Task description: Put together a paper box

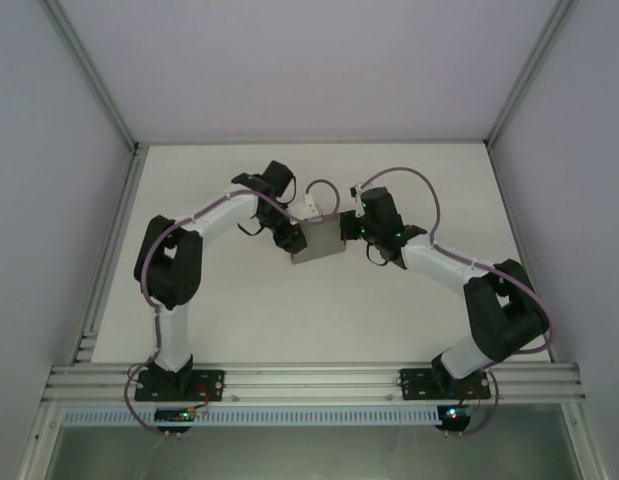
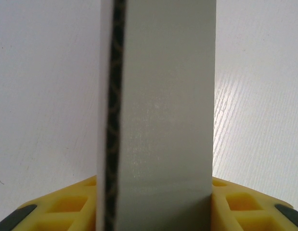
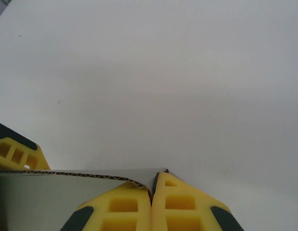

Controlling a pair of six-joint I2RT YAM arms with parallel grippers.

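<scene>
White table (image 1: pixel 239 320), paper box (image 2: pixel 163 120) edge corrugated

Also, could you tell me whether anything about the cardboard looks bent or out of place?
Slightly. The thin grey cardboard box sits askew between the left gripper and the right gripper, and where the right gripper pinches it, its corrugated edge curls down instead of running straight. No tear shows.
</scene>
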